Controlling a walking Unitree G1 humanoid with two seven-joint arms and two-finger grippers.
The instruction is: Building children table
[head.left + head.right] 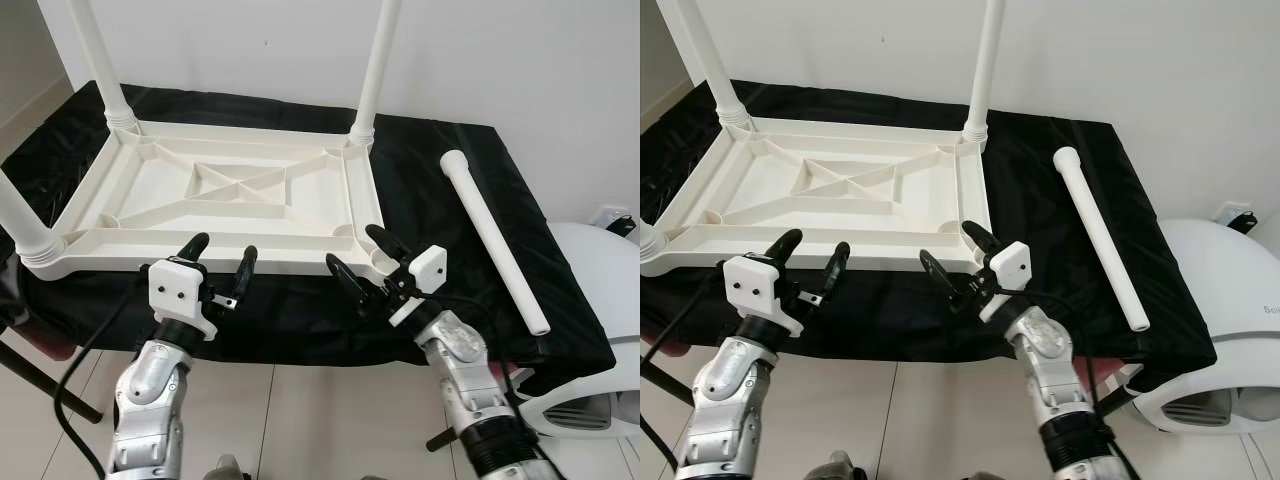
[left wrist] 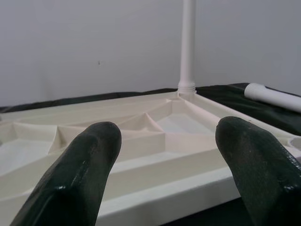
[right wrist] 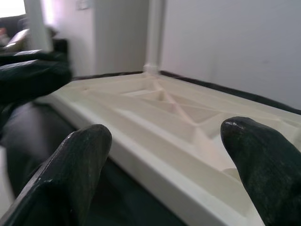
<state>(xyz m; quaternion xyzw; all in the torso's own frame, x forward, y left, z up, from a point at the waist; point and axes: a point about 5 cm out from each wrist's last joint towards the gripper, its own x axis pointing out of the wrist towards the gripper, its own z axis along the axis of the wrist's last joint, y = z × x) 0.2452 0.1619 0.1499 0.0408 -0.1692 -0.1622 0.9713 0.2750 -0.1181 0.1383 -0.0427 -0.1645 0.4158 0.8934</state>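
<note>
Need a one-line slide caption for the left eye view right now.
Both open end effectors, left and right, hover at the near edge of the upturned white table; one loose leg lies on the black cloth.

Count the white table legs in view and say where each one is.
4. Three stand screwed into the upturned tabletop: far left corner, far right corner, near left corner. The fourth lies loose on the black cloth, right of the tabletop.
</note>
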